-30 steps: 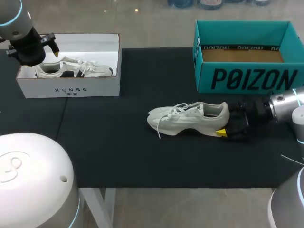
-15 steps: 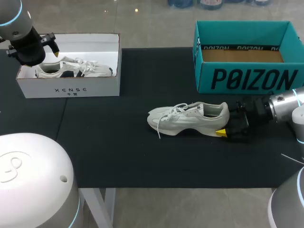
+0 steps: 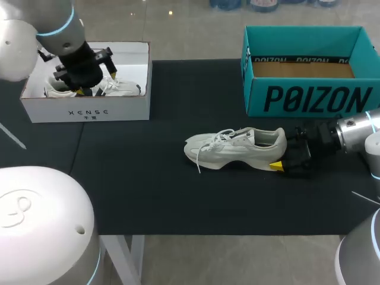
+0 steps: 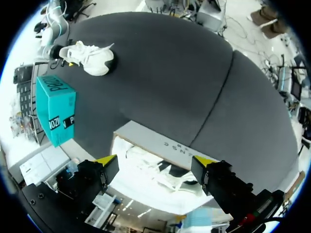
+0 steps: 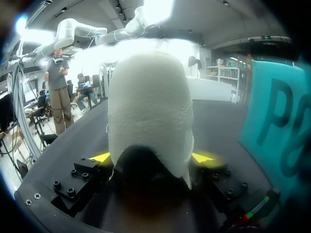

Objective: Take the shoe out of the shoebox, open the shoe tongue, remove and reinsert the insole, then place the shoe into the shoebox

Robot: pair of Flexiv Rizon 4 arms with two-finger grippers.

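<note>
A white shoe (image 3: 234, 147) stands on its sole mid-table on the black mat, toe toward the left. My right gripper (image 3: 284, 155) is at its heel; in the right wrist view the heel (image 5: 148, 111) fills the gap and both yellow tips press its sides, so that gripper (image 5: 150, 158) is shut on it. A second white shoe (image 3: 116, 88) lies inside the white shoebox (image 3: 89, 113) at the far left. My left gripper (image 3: 95, 80) hangs open just above that box; in its own view the gripper (image 4: 155, 160) spans the boxed shoe (image 4: 160, 170) without touching it.
A teal shoebox (image 3: 309, 98) stands open at the back right, just behind my right arm, its brown floor bare. The black mat (image 3: 178, 202) covers the table between the two boxes and toward the front edge.
My left arm has swung right from the white box's far left corner to above its middle, over the boxed shoe. The right gripper and the shoe on the table have not moved.
</note>
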